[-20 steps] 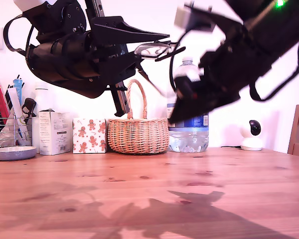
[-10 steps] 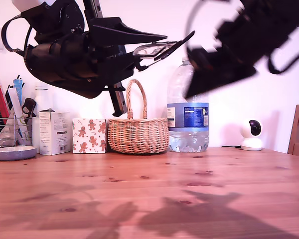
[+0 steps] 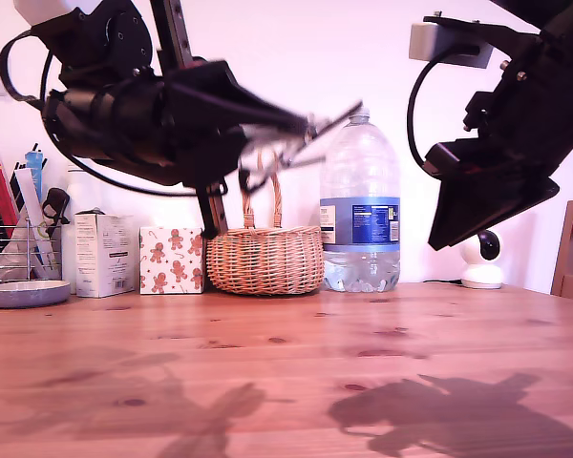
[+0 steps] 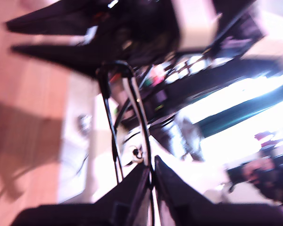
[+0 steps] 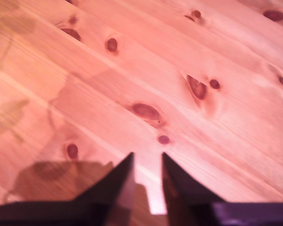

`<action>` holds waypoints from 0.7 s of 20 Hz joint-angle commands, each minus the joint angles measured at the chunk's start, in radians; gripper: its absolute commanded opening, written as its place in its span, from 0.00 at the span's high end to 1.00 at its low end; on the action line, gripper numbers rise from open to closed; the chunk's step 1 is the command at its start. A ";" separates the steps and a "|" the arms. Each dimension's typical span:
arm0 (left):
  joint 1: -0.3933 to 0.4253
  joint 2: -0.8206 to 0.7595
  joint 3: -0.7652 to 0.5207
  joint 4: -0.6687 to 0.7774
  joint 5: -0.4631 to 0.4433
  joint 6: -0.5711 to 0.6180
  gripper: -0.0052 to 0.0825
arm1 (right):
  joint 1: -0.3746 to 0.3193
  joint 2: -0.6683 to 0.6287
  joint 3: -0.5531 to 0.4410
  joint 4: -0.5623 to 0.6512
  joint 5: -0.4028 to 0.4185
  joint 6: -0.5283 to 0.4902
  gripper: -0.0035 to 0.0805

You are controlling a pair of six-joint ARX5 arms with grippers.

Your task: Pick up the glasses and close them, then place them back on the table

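Two grippers aloft: my first gripper (image 4: 151,172) clamps glasses (image 3: 301,143); my second gripper (image 5: 147,162) narrow, empty

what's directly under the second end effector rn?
Only bare table, grain and knots, under my second end effector. The glasses are held at my first end effector.

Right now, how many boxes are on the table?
2. A white box and a gingerbread-man box stand side by side at the back, toward the exterior view's left. More may hide behind things.

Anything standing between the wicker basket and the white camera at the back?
Yes: in the exterior view, only the water bottle stands between the basket and the camera.
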 commanded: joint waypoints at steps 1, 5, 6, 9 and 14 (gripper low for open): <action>-0.005 -0.009 -0.003 0.034 -0.042 -0.036 0.97 | 0.000 -0.002 0.002 0.005 -0.004 0.008 0.97; -0.005 -0.009 -0.003 0.104 -0.105 -0.120 0.97 | 0.000 -0.075 0.002 0.040 -0.004 0.074 0.97; -0.005 -0.009 -0.003 0.107 -0.105 -0.120 0.97 | 0.000 -0.102 0.002 0.048 -0.005 0.088 0.97; -0.005 -0.009 -0.003 0.120 -0.105 -0.121 0.97 | -0.031 -0.201 0.000 0.061 0.005 0.107 0.97; -0.005 -0.009 -0.003 0.141 -0.104 -0.121 0.97 | -0.170 -0.363 -0.039 0.119 -0.064 0.101 0.97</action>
